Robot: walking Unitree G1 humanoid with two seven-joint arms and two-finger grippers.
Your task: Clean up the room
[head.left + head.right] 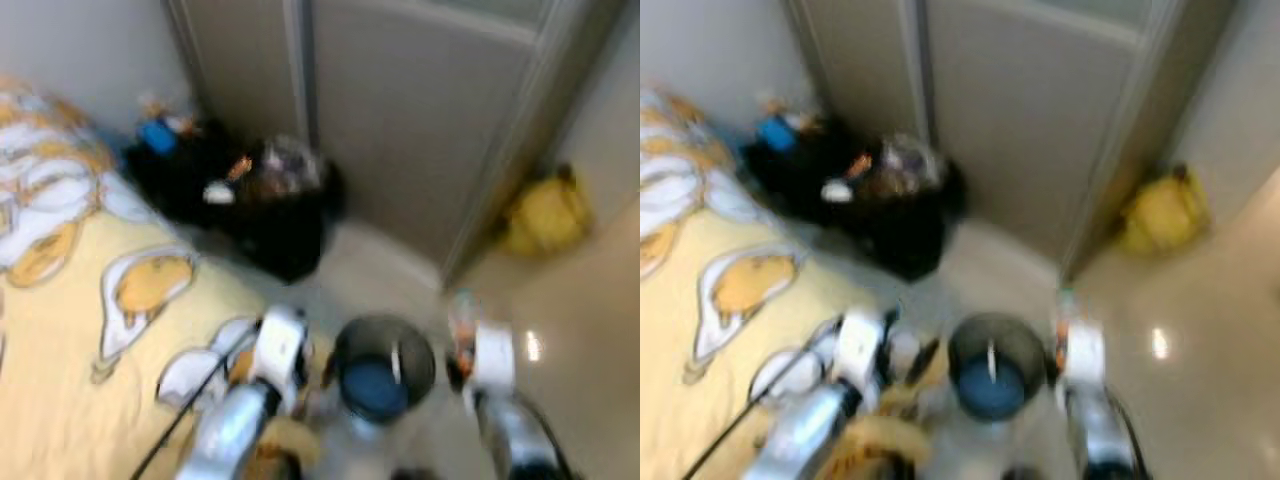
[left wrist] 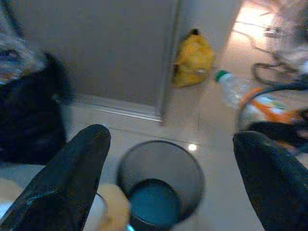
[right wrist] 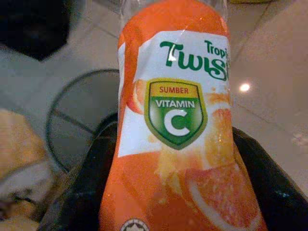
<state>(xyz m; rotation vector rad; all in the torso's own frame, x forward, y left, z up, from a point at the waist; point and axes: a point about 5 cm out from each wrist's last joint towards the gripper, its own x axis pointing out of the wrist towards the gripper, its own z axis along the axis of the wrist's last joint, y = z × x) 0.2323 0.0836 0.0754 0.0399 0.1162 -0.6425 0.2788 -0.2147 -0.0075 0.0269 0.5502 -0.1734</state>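
- The right gripper [image 3: 163,192] is clamped on a clear plastic bottle with an orange-and-white juice label [image 3: 175,125]; its two black fingers [image 3: 82,192] press the bottle from either side, and the label shows a green "Vitamin C" shield.
- In the left eye view, which is blurred, that bottle [image 1: 462,320] sits at the tip of the right arm, just to the right of a round dark mesh wastebasket with a blue liner at its bottom [image 1: 385,365]. The bottle is beside the bin's rim, not inside it.
- The left gripper [image 2: 168,178] hangs with its jaws spread wide and nothing between them; its black fingers [image 2: 67,178] frame the wastebasket [image 2: 161,180] below. It is on the bin's left side, over the edge of the bed.
- A yellow bedsheet printed with white-and-orange cartoon shapes [image 1: 70,330] covers the bed on the robot's left.
- Beyond the bed, a heap of black bags with mixed litter on top [image 1: 255,205] lies on the pale tiled floor [image 1: 580,330] against a grey panelled door [image 1: 420,120].
- A crumpled yellow bag [image 1: 545,215] rests in the corner to the right of the door, well apart from the bin.
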